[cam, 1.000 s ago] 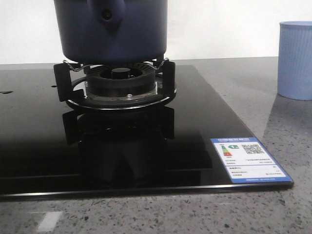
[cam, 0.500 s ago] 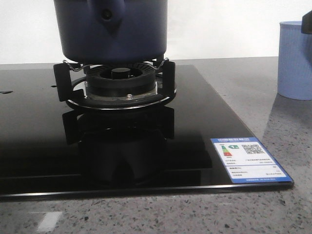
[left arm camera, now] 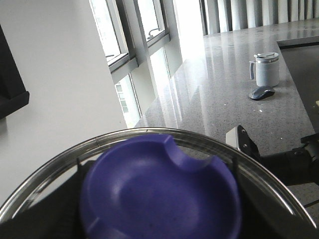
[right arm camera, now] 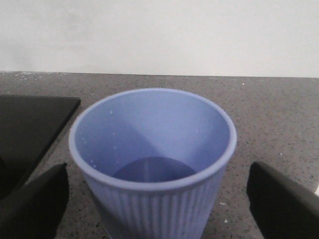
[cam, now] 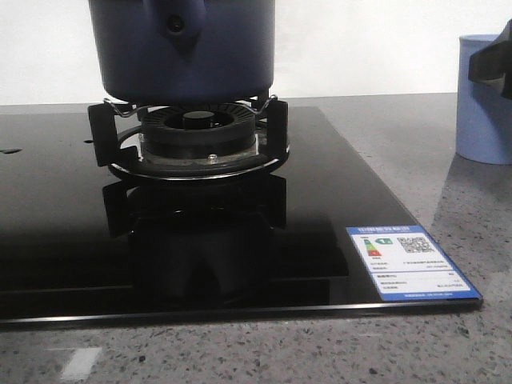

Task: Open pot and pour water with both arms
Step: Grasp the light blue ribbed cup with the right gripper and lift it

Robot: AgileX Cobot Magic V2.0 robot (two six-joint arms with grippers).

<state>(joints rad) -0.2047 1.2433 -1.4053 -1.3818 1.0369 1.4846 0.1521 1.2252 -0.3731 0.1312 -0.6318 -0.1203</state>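
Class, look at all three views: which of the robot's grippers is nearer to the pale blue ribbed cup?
The right. The right gripper has its open fingers on either side of the cup, not touching. The left gripper has its fingers on either side of the knob of a glass lid, away from the cup.

navy pot (cam: 182, 50) on burner (cam: 197, 134), lid seen in left wrist view

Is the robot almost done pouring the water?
Not yet. The lid fills the left wrist view, tilted, so it is apparently lifted off. The right gripper is open around the cup, not gripping it. The pot sits on the burner. Grasping and pouring remain.
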